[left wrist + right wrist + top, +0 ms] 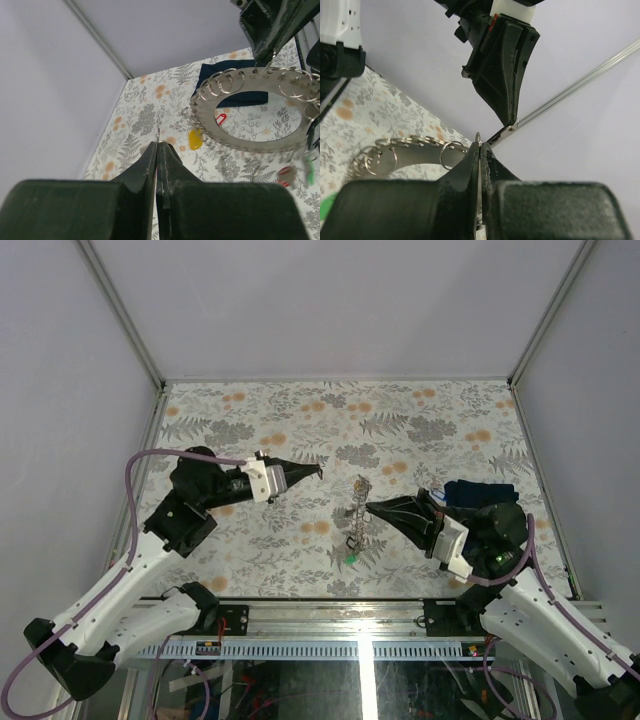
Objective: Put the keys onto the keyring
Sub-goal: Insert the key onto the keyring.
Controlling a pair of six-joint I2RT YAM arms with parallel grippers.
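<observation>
Pinching the keyring (357,516): right hand (371,506)

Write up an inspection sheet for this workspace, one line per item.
Surface: floral-patterned table.
Job's things: keyring lifted off the table, with small split rings along its rim and tagged keys hanging from it.
Clutter: dark blue cloth on the table beside the right arm.
Grippers: left tool shut, with a thin metal sliver at its tip, apart from the keyring; right tool shut on the keyring's rim.
Cables: purple cables run along both arms.
Surroundings: grey enclosure walls, metal frame posts.
</observation>
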